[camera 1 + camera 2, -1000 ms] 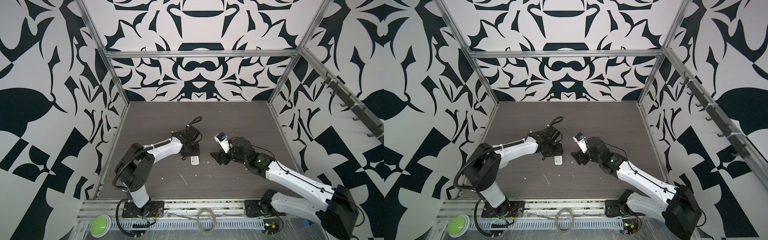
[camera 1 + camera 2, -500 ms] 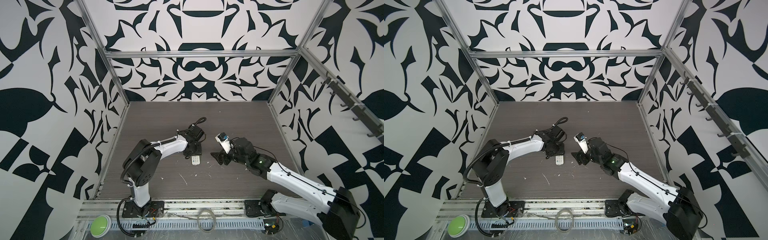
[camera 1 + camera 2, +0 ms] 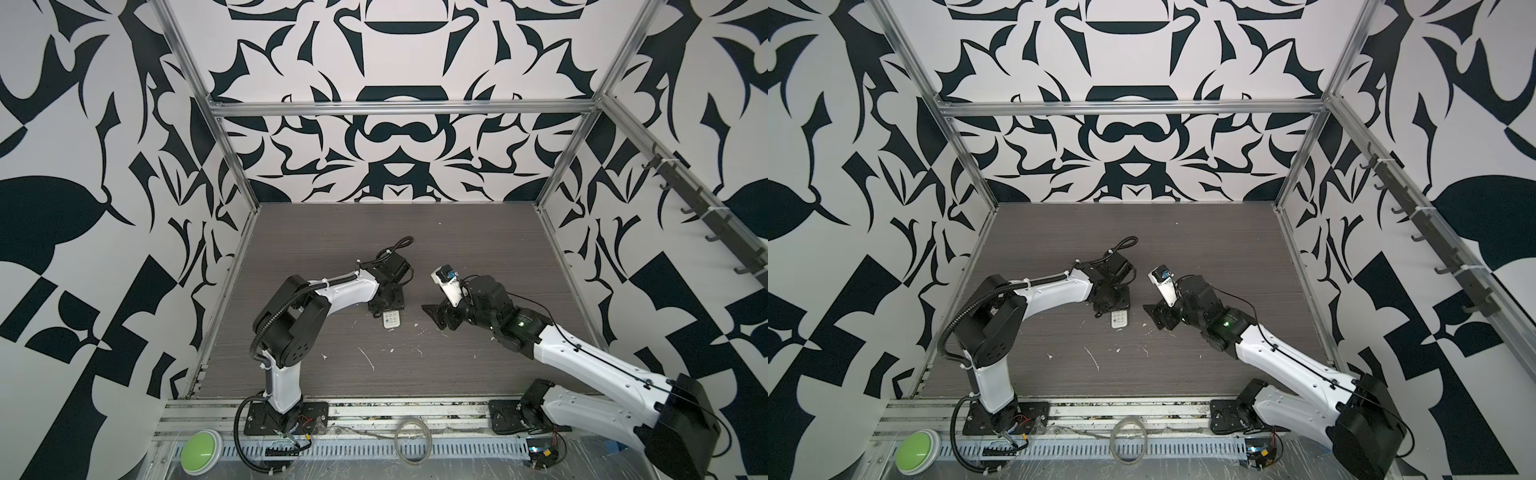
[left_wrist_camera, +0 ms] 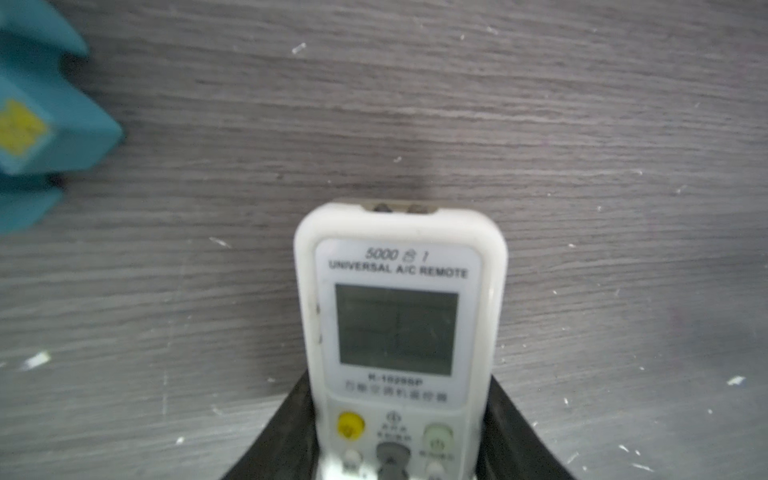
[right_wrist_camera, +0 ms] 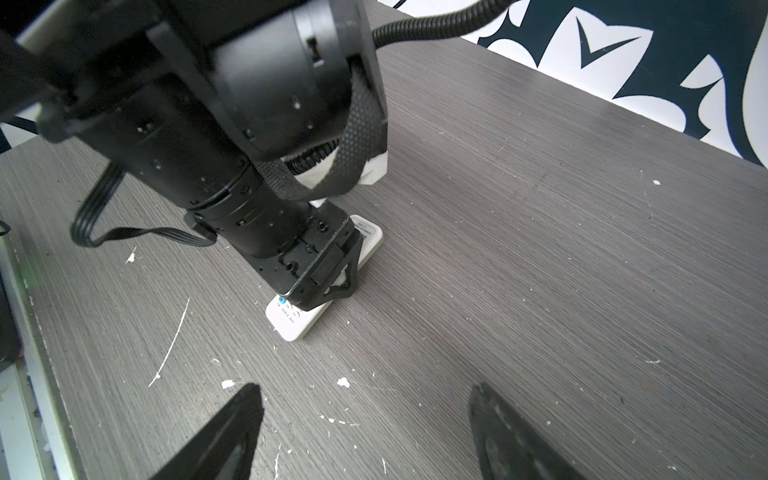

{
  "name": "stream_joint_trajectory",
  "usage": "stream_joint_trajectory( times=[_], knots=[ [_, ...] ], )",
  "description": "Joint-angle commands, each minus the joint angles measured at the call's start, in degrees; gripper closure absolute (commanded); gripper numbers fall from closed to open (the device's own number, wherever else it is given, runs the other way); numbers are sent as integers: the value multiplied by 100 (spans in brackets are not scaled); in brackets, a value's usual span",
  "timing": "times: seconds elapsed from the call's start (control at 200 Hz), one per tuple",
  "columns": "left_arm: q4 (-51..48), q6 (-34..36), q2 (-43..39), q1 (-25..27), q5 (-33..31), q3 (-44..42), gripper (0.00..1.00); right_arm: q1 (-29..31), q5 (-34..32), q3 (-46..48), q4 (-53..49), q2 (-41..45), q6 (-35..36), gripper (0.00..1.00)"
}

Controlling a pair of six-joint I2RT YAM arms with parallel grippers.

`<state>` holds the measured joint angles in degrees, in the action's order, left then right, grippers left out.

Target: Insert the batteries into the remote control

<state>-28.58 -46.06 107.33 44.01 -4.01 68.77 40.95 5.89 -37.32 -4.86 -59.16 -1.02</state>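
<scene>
L gripper (image 4: pixel 401 419) clamped on remote control (image 4: pixel 398 328) sides; unit face-up on table (image 4: pixel 582 124). R gripper (image 5: pixel 363 392) wide, empty, nearby. I see the teal block (image 4: pixel 45 124) in L wrist view only; in top views the L wrist covers most of the remote.

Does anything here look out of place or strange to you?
The remote control lies display-up on the table, clamped at its sides by the left tool, so its back faces down: odd for loading batteries. No batteries show in any view. White flecks and scratches litter the table.
</scene>
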Motion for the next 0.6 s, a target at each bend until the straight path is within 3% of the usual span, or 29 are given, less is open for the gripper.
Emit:
stream_joint_trajectory(
  times=[0.0, 0.375, 0.595],
  knots=[
    [-157, -113, 223, 29, -231, 24, 83, -25, -84, 41, 221, 176, -38, 18],
    [-148, -135, 266, 29, -228, 66, 75, -34, -130, 51, 210, 211, -47, 19],
    [-143, -124, 197, 29, -218, 66, 63, -34, -177, 67, 212, 273, -50, 19]
  ],
)
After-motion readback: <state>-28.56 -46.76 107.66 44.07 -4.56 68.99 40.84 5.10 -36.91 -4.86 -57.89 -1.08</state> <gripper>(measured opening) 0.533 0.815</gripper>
